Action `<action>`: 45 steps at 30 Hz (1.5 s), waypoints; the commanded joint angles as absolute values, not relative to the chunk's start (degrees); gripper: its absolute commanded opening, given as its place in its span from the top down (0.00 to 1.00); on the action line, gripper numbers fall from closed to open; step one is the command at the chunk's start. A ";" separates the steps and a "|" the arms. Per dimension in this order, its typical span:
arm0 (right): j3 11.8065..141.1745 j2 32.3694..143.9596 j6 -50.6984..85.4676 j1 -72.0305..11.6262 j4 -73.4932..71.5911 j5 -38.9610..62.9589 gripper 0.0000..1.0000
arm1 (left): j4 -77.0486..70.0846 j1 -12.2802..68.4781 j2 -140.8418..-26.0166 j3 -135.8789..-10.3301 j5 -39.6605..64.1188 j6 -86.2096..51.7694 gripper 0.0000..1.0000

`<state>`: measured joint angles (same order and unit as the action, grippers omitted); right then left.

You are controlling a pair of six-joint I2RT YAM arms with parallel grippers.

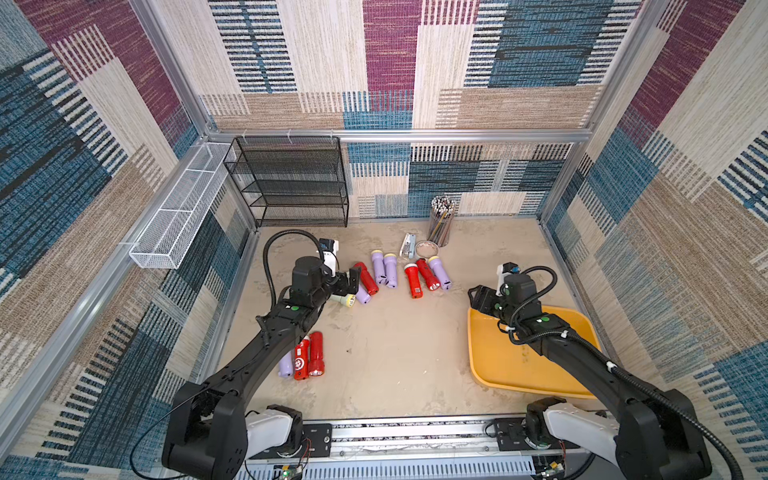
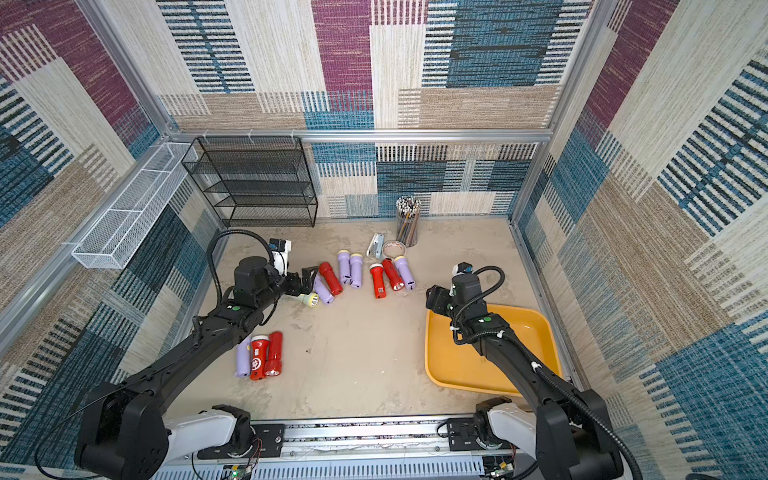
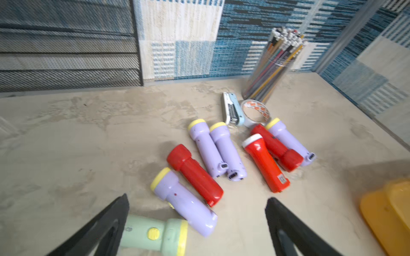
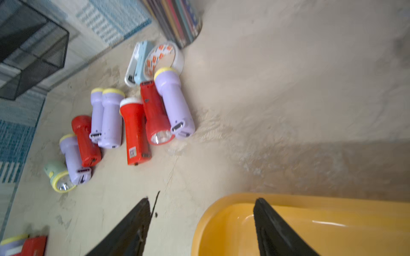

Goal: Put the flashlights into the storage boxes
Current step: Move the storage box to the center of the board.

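Observation:
Several flashlights lie on the table in both top views: a middle cluster of red (image 1: 413,281) and lilac (image 1: 390,270) ones, and a front-left trio (image 1: 302,358). My left gripper (image 1: 351,282) (image 3: 197,200) is open above a pale green flashlight (image 3: 150,235) and a lilac flashlight (image 3: 186,206); the green one's body is partly hidden behind one fingertip. My right gripper (image 1: 478,297) (image 4: 202,199) is open. Its jaws straddle the far left corner of the yellow-orange storage box (image 1: 498,365) (image 4: 221,232), with nothing held. No flashlight shows inside the box.
A black mesh rack (image 1: 291,183) stands at the back left, with a white wire basket (image 1: 178,212) on the left wall. A pencil cup (image 1: 442,220), a stapler (image 1: 407,245) and a tape roll (image 1: 427,248) sit just behind the middle cluster.

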<state>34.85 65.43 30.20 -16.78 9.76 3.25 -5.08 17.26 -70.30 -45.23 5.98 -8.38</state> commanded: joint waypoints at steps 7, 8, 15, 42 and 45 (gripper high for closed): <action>34.44 71.72 36.40 -26.03 9.78 1.85 0.26 | 8.11 18.90 -63.34 -47.79 5.76 -16.31 0.01; 34.54 72.60 36.82 -26.93 9.48 1.77 0.26 | 9.62 18.97 -63.37 -48.42 5.24 -16.56 0.01; 37.07 78.31 41.21 -34.55 6.50 1.32 0.29 | 15.83 19.20 -63.39 -50.80 5.86 -19.64 0.01; 67.69 97.58 43.83 -46.76 14.75 -6.41 0.20 | 24.72 19.56 -56.70 -51.35 -0.09 -20.87 0.01; 70.42 94.00 39.42 -46.03 19.12 -12.16 0.16 | 24.57 19.61 -57.32 -51.28 0.62 -21.39 0.01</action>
<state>68.60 96.29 44.62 -46.54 14.44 -5.43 24.29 19.55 -56.97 -51.18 0.36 -20.40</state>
